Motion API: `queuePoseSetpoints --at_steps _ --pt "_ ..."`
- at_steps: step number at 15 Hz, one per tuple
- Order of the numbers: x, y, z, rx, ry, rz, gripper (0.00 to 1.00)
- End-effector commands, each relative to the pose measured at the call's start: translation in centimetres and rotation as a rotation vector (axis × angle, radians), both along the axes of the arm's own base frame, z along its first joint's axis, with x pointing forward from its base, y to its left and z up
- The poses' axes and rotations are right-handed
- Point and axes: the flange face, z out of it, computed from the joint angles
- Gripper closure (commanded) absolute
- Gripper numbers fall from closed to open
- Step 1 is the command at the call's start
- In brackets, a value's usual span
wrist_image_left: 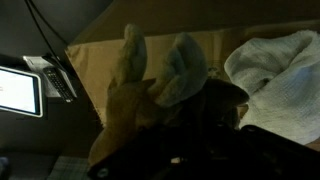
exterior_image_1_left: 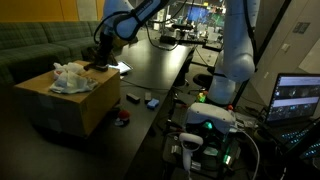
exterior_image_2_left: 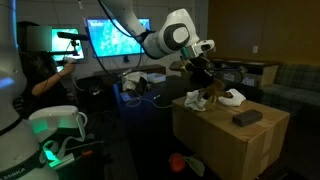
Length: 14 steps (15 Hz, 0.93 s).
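Wrist view: gripper (wrist_image_left: 188,148) at the bottom edge, jaws closed on the brown plush toy (wrist_image_left: 140,100). The toy's pale antlers point up. It is at the top of the cardboard box (wrist_image_left: 95,55); whether it rests on the box cannot be told. White cloth (wrist_image_left: 275,65) lies just beside the toy. In an exterior view, a dark block (exterior_image_2_left: 246,117) lies farther along the same box top.

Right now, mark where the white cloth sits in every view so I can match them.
Exterior view: white cloth at left, on top of the cardboard box.
Exterior view: white cloth right of centre, on the box's top.
Wrist view: white cloth at the right edge.
Shared landmark: the cardboard box beneath it.
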Motion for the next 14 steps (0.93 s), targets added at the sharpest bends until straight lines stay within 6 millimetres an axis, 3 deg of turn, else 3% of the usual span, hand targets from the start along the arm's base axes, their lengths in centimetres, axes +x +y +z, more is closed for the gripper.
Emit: queuePoseSetpoints --at_steps 1,8,10,12,13,14 --pt "4.4 0.9 -2.0 -0.008 -0.003 0.033 0.97" --pt "8.6 0.2 -9.2 -0.034 0.091 0.009 0.97" --pt "9.1 -0.7 -10.1 -0.049 0.111 -0.006 0.97" --pt "9.4 -1.3 -9.4 -0.061 0.12 -0.01 0.97" --pt "9.3 -1.4 -8.7 -0.069 0.125 -0.007 0.65" --pt "9.3 -1.4 -8.0 -0.072 0.138 0.005 0.64"
